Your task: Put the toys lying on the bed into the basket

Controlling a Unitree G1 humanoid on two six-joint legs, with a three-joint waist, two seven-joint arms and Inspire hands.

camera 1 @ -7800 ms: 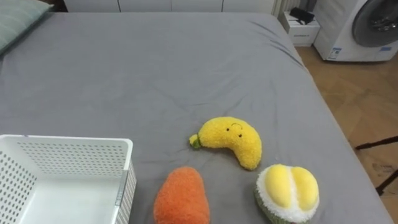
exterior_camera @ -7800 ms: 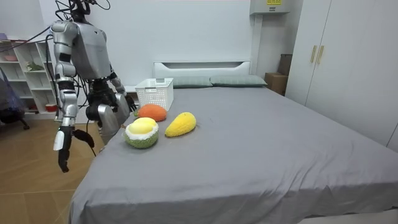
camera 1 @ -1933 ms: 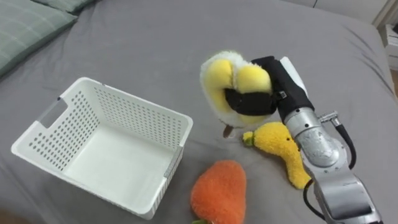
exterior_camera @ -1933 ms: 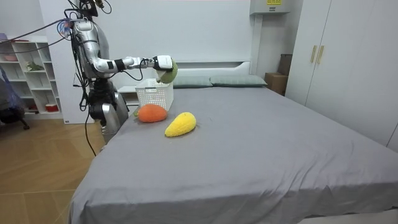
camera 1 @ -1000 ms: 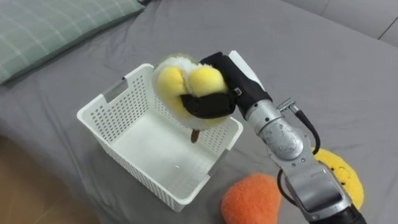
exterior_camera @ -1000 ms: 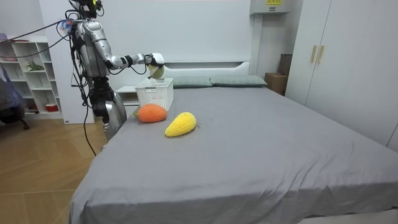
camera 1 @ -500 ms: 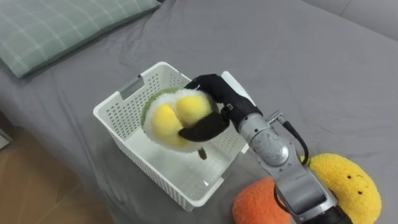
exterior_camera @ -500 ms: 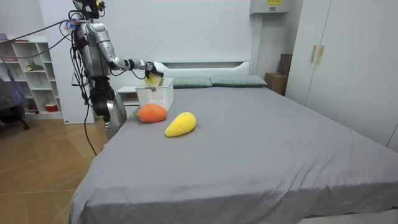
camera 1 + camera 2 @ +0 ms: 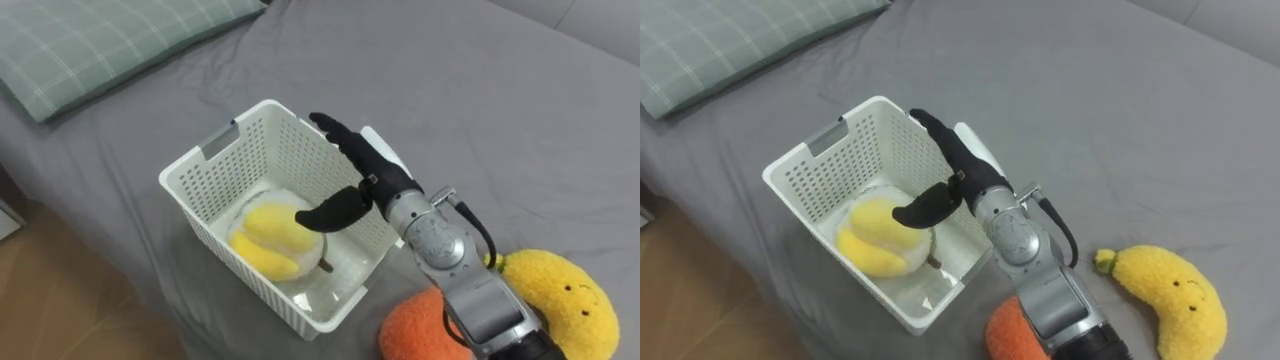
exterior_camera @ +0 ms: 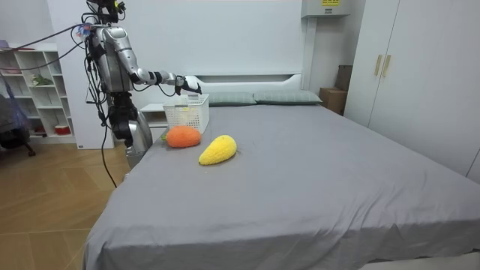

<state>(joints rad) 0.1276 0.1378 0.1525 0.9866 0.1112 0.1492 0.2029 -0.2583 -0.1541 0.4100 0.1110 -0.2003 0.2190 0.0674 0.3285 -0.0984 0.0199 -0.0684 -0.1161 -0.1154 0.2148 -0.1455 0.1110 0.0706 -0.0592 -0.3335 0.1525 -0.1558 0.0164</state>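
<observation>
The right hand (image 9: 372,178), fingers spread and empty, hovers over the basket (image 9: 213,152), with the durian (image 9: 262,232) just beneath.

Fuzzy plush toys (image 9: 268,238), perforated glossy plastic basket (image 9: 215,175), matt grey cloth bedsheet (image 9: 480,120).

Eye views close above the basket (image 9: 265,150), downward; room view distant across the bed (image 10: 300,172), basket shared
</observation>
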